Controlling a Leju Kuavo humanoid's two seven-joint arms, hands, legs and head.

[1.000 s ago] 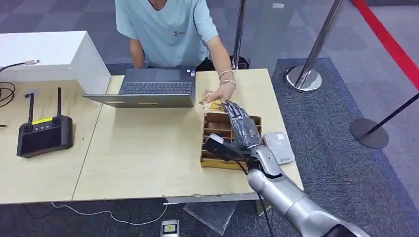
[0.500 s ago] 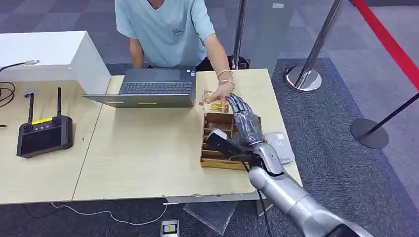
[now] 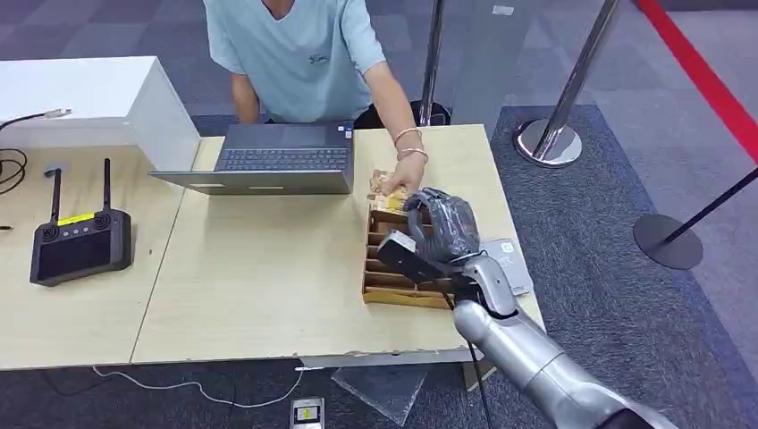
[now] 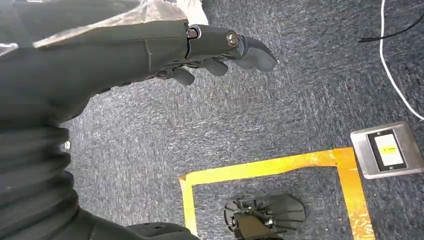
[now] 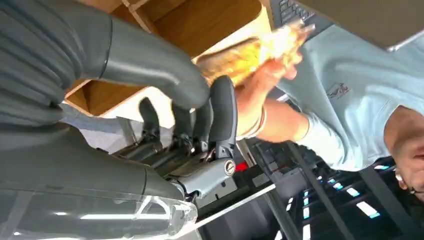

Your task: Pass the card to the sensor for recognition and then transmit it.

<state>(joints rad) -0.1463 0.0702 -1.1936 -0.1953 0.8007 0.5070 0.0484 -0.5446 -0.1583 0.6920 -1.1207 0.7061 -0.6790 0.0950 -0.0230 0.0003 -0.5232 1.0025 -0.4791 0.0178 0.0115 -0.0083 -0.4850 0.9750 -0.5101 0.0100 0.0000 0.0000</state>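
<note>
A person's hand [image 3: 407, 170] holds the yellowish card [image 3: 386, 185] at the far end of the wooden divided box [image 3: 386, 284]. Just short of that card, my right hand [image 3: 442, 223] hovers over the box with its fingers curled in and nothing visibly between them. Seen from the right wrist, the card [image 5: 240, 57] sits in the person's fingers, just past my thumb [image 5: 165, 70]. The white card sensor [image 3: 507, 262] lies on the table right of the box, partly behind my forearm. My left hand [image 4: 215, 47] hangs over the carpet, fingers apart and empty.
An open laptop [image 3: 268, 161] stands at the table's far edge in front of the person. A black remote controller [image 3: 76, 246] lies on the left table, with a white cabinet [image 3: 98, 98] behind it. Barrier posts [image 3: 547, 143] stand on the carpet to the right.
My right hand's fingers, stretched toward the person's hand and the card a second ago, have curled in and drawn back a little. The person keeps hold of the card.
</note>
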